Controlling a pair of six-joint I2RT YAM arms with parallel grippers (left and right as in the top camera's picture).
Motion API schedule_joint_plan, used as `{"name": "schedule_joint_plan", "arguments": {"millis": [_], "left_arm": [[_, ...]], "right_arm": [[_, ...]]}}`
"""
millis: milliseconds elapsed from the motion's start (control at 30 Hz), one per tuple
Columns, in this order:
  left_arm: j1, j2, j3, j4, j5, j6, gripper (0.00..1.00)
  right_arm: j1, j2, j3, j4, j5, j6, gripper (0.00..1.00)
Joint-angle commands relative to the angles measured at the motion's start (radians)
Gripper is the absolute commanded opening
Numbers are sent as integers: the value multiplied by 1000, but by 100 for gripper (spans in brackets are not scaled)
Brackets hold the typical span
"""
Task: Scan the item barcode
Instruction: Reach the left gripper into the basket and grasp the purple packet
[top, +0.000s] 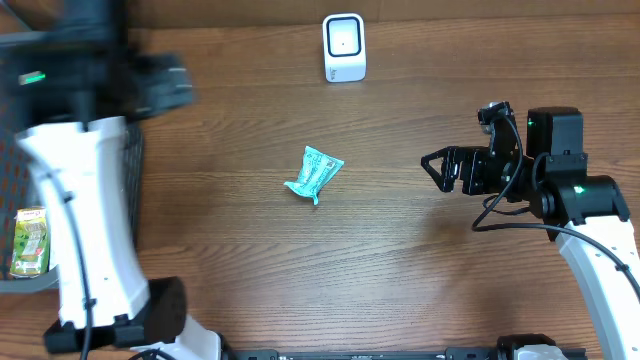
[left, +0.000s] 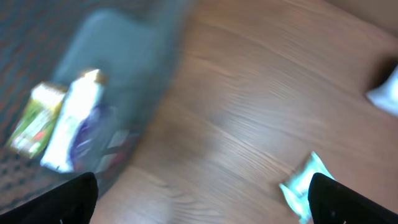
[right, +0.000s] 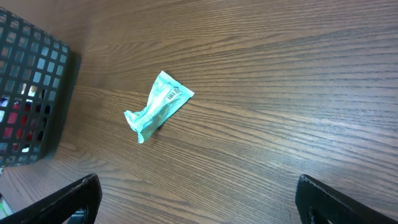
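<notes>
Teal packet (top: 314, 174) lies crumpled on the tabletop (top: 400, 270) near the centre, apart from both arms. A barcode-like print faces up in the right wrist view.

Dark mesh basket (right: 31, 81) sits at the tabletop's left edge, well apart from the packet. Inside are a green carton (top: 30, 240) and a white-and-purple pouch (left: 74, 124). Something red shows through the mesh; cannot tell what.

White scanner (top: 344, 47) stands at the far edge, facing the packet.

Left jaws are spread wide and empty, above the basket's edge; that view is blurred. Right jaws are spread wide and empty, to the packet's right and pointing toward it.

The surface is brown wood grain.
</notes>
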Motion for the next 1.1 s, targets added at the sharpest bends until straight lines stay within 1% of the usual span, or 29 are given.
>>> {"name": "schedule_joint_plan", "arguments": {"millis": [0,67,167,267,333,433,567,700,900,1067], "left_arm": [[231,-37,-46,-6,109,-57,100],[372,-37,-66,-6,178,-60,100],[549,-33,-126,13,270,-59,100],[669,-33,-227,80,341,-58,100],[716,-33,-309,135,391,-50,100],[730,-33,-435,222,429,-3,100],[692,-33,-593,335,427,40,100],[662,-23,-743,463,423,39,100],[661,12,-856,561,420,20,100],[645,90,-866,536,412,48,100]], "right_arm": [[-6,1,20,-3,5,-1,100],[-6,1,20,-6,6,-1,100],[-6,1,20,-10,6,-1,100],[-6,1,20,-16,6,-1,100],[-6,1,20,-18,6,-1,100],[-6,1,20,-17,6,-1,100],[-6,1,20,-20,5,-1,100],[-6,1,20,-44,6,-1,100],[-6,1,19,-61,10,-1,100],[-6,1,20,-57,9,-1,100]]}}
